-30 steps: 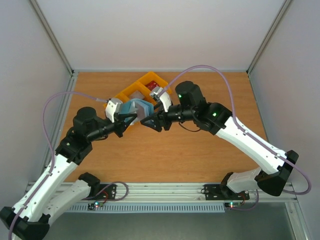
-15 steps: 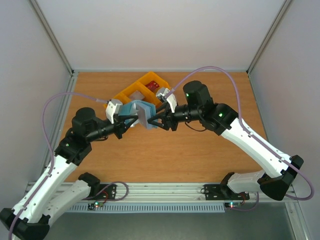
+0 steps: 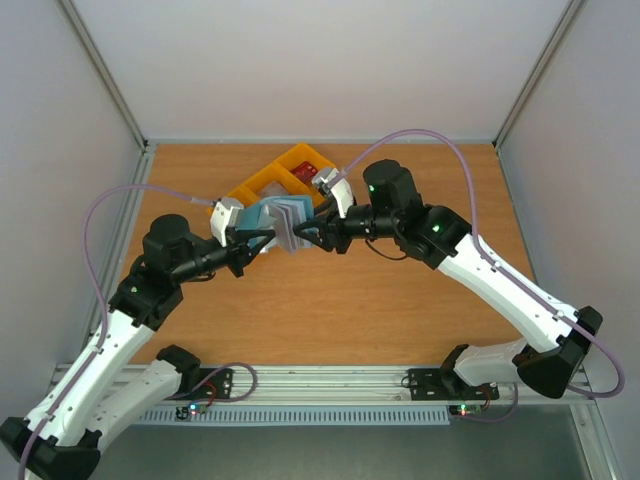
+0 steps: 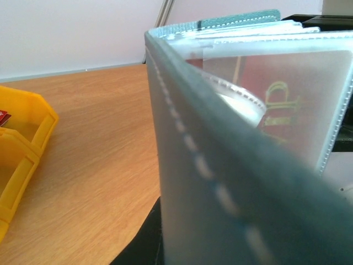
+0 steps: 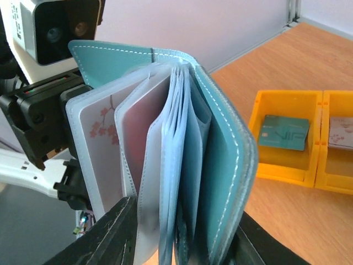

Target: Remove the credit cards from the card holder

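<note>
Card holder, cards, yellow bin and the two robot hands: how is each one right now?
card holder: open, held up, clear sleeves fanned out.
blossom card: not yet out, inside a sleeve.
teal card: out, lying flat in a yellow bin compartment.
red card: out, in the bin's far compartment.
left gripper: shut on the card holder.
right gripper: open, one finger on each side of the card holder.

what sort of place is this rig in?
Most likely a lab test cell: plain white panels enclose a wooden table, a metal rail runs along its near edge, and yellow bins sit on it.
</note>
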